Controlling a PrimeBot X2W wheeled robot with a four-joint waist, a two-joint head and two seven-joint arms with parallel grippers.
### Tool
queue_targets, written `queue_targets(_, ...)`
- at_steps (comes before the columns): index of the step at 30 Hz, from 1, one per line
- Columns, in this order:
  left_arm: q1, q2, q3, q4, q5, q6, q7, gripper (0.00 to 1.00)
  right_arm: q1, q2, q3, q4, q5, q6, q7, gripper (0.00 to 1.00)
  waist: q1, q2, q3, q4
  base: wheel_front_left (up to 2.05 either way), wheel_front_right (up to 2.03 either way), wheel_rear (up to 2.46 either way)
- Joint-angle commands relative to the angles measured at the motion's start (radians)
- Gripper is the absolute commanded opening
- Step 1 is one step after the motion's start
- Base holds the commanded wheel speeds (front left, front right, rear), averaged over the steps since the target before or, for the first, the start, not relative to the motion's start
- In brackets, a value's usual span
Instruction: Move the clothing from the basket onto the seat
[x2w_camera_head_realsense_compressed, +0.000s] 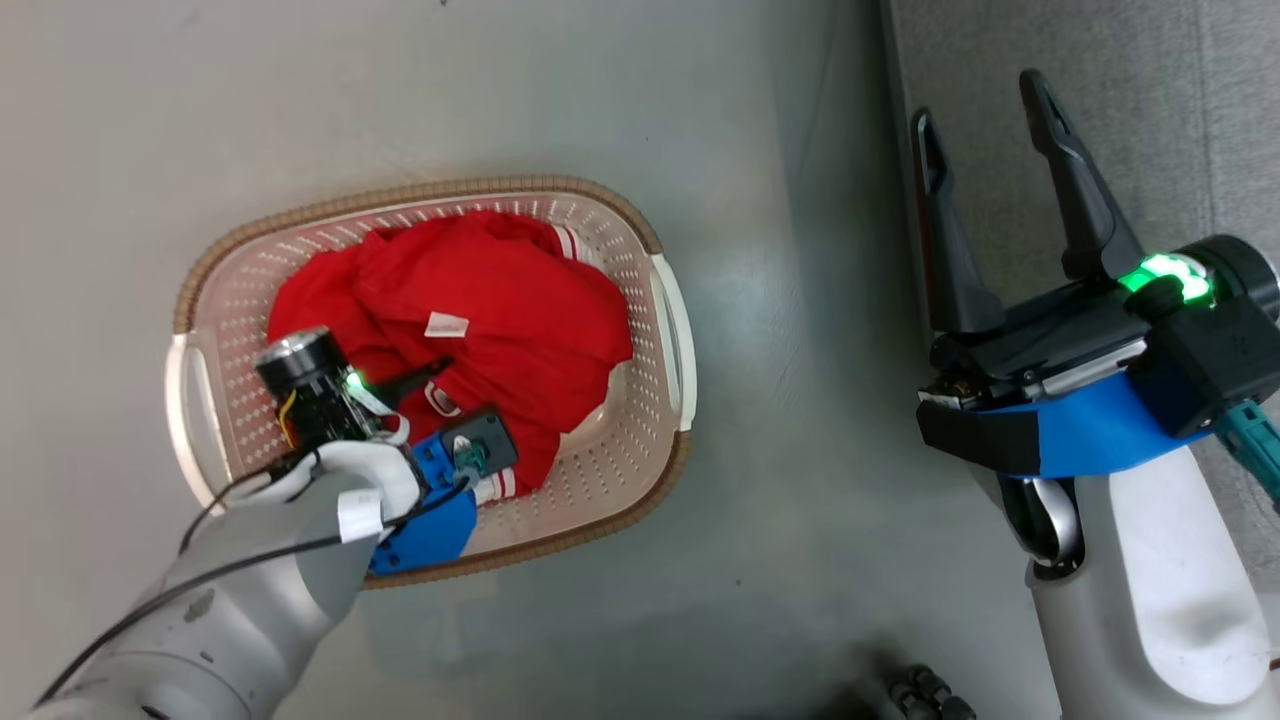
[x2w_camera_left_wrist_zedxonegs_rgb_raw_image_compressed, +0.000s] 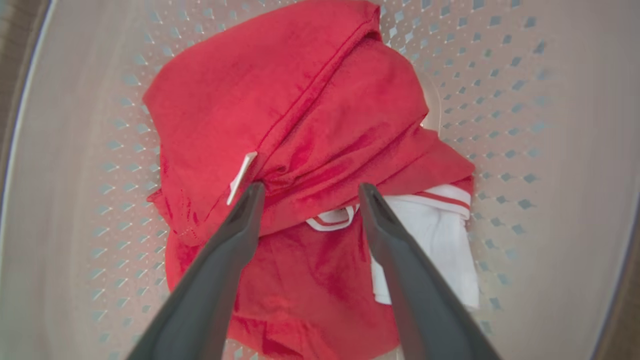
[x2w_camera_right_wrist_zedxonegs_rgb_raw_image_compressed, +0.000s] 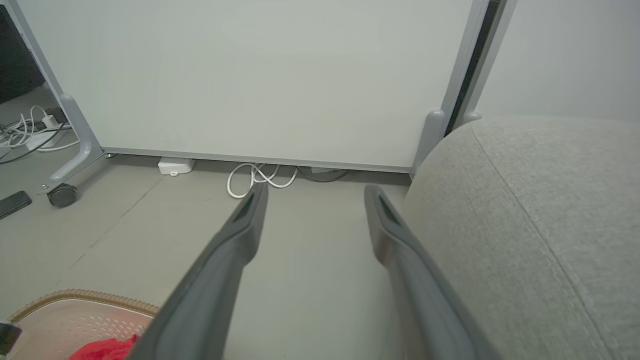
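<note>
at the left of the head view, the cream laundry basket (x2w_camera_head_realsense_compressed: 430, 195) stands on the grey floor (x2w_camera_head_realsense_compressed: 760, 420) with the red clothing (x2w_camera_head_realsense_compressed: 500, 290) heaped inside it. the left forearm reaches down into the basket from above. its wrist and camera housing cover the near part of the heap and the fingers below.

the left wrist view fills that in. the left gripper (x2w_camera_left_wrist_zedxonegs_rgb_raw_image_compressed: 311, 189) has its 2 fingers spread apart with nothing between them. the tips are just at the red fabric, but whether they touch it cannot be told. 1 tip is beside a white tag (x2w_camera_left_wrist_zedxonegs_rgb_raw_image_compressed: 241, 176); the other is at the edge of a white, red-striped piece (x2w_camera_left_wrist_zedxonegs_rgb_raw_image_compressed: 435, 235). the garments hide most of the basket's bottom.

to the right, well apart from the basket, the right gripper (x2w_camera_head_realsense_compressed: 980, 100) is spread wide and empty. its fingers point up the view over the edge of the grey seat cushion (x2w_camera_head_realsense_compressed: 1150, 100), which the frame cuts off.

the right wrist view adds a pale partition panel (x2w_camera_right_wrist_zedxonegs_rgb_raw_image_compressed: 250, 75), a looped white cable (x2w_camera_right_wrist_zedxonegs_rgb_raw_image_compressed: 257, 177) and a caster (x2w_camera_right_wrist_zedxonegs_rgb_raw_image_compressed: 62, 195).
</note>
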Motion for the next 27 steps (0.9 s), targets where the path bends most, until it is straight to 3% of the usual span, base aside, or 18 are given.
queue_targets(1, -0.026, 0.007, -0.013, 0.010, 0.009, 0.000, 0.015, 1.00, -0.021, -0.003, 0.001, -0.009, -0.003, 0.002, -0.005, 1.00, -0.0001, 0.0000, 0.035, -0.004, 0.00, 0.00, 0.00)
queue_targets(10, -0.119, 0.020, -0.055, 0.038, 0.090, 0.000, 0.073, 1.00, -0.072, -0.003, 0.007, -0.045, -0.018, 0.002, -0.005, 1.00, -0.0001, 0.0000, 0.138, -0.011, 0.00, 0.00, 0.00)
queue_targets(27, -0.213, 0.004, -0.062, 0.048, 0.117, 0.000, 0.034, 1.00, -0.078, -0.003, 0.008, -0.079, 0.008, 0.002, -0.005, 1.00, -0.0001, 0.0000, 0.238, -0.026, 0.00, 0.00, 0.00)
